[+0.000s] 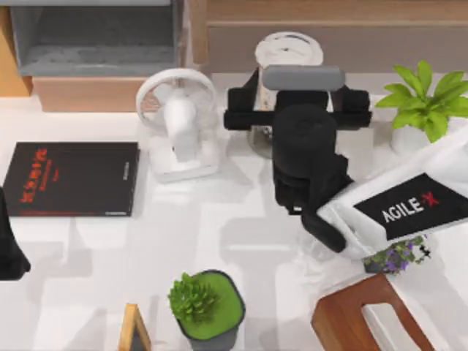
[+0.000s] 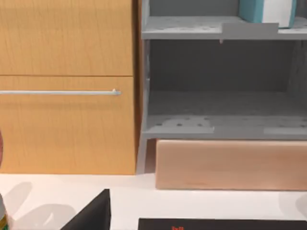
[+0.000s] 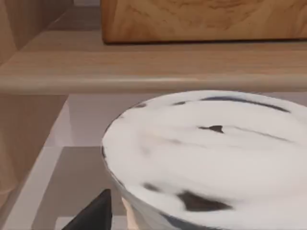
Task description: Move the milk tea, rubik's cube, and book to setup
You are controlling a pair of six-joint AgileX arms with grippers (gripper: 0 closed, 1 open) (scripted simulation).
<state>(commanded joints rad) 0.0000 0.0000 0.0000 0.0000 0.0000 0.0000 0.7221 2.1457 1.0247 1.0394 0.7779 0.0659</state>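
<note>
The milk tea (image 1: 289,50) stands at the back middle of the table, its white domed lid (image 3: 211,153) close under the right wrist camera. My right gripper (image 1: 303,86) hovers over the cup's near side, open, with its fingers spread wider than the lid; one fingertip (image 3: 93,213) shows beside the cup. A teal-and-white box (image 2: 266,10) stands on the upper level of the grey shelf (image 2: 192,29). The rubik's cube is out of view. My left gripper (image 1: 9,248) is parked at the table's left edge, open, one fingertip (image 2: 91,215) showing.
A white fan (image 1: 179,121) stands just left of the cup. A flat black book with red lettering (image 1: 73,178) lies at the left. A leafy plant (image 1: 428,102) is at the right, a succulent pot (image 1: 208,303) at the front, and a wooden piece (image 1: 373,314) at the front right.
</note>
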